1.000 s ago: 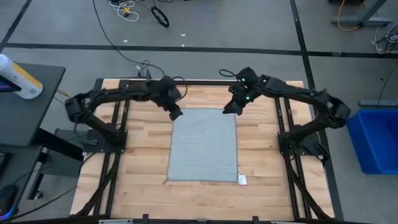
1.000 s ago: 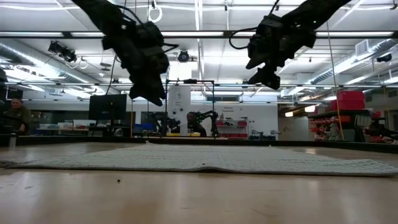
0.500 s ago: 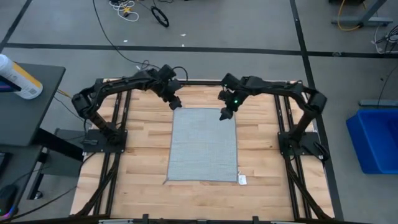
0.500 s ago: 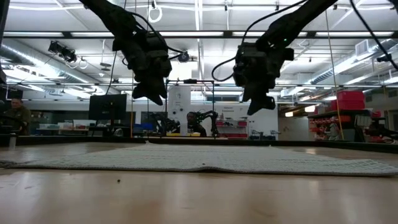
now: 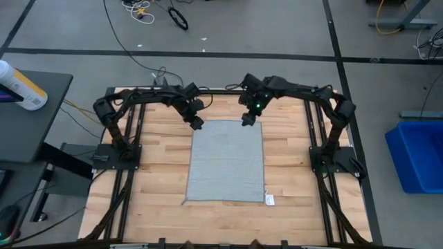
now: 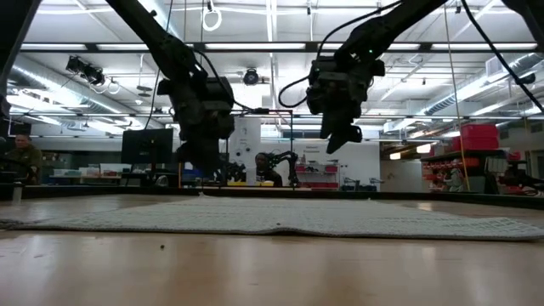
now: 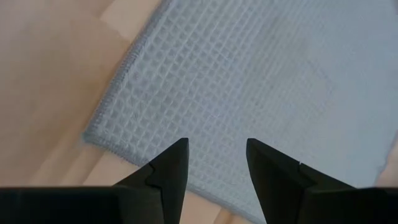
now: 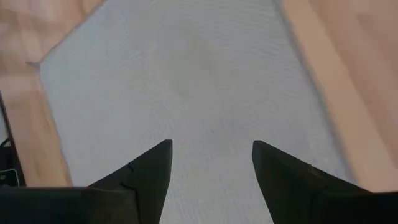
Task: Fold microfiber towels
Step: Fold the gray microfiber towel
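Observation:
The light grey-blue microfiber towel (image 5: 228, 161) lies flat and spread out on the wooden table, with its small white tag (image 5: 269, 200) at the near right corner. My left gripper (image 5: 196, 124) is open just above the towel's far left corner (image 7: 90, 135). It also shows in the left wrist view (image 7: 216, 149) and the low view (image 6: 201, 161). My right gripper (image 5: 246, 121) is open above the towel's far edge, right of its middle. It also shows in the right wrist view (image 8: 211, 149) and higher up in the low view (image 6: 337, 140).
Bare wood (image 5: 152, 173) lies on both sides of the towel and along the near edge. The arms' dark frames (image 5: 114, 155) stand at the table's left and right. A blue bin (image 5: 419, 155) and a side table with a bottle (image 5: 21, 86) stand off the table.
My left gripper has gone down toward the towel's far left corner. My right gripper has moved toward the table's left along the towel's far edge and come lower. The towel has stayed flat and still.

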### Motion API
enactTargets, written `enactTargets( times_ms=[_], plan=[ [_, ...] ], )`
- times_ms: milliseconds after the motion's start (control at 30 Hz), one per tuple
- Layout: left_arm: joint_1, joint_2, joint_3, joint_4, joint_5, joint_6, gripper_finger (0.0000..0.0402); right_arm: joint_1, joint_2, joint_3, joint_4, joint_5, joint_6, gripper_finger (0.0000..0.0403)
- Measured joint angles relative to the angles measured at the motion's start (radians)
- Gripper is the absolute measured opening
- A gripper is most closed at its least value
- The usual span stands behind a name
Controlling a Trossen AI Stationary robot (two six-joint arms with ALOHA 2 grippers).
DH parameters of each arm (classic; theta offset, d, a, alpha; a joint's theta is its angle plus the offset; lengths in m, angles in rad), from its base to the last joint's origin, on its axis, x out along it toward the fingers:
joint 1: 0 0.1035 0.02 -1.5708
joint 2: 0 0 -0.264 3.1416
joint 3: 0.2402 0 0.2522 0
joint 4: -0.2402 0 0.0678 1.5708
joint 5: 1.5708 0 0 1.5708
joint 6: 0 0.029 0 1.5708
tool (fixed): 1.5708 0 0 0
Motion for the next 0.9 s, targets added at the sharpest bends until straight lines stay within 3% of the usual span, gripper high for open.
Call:
enactTargets(
  times_ms=[300,533,900],
  plan=[
    [0.017,0.033,0.001,0.014,-0.022,0.001,0.0172,-0.128,0.000,-0.007,-0.172,0.021,-0.122,0.0221],
    [0.082,0.033,0.005,0.015,-0.060,0.000,0.0172,-0.216,0.000,-0.034,-0.194,0.019,-0.156,0.0224],
    [0.193,0.033,0.005,0.003,-0.060,0.001,0.0172,-0.237,0.000,-0.038,-0.211,0.014,-0.196,0.0220]
  ],
)
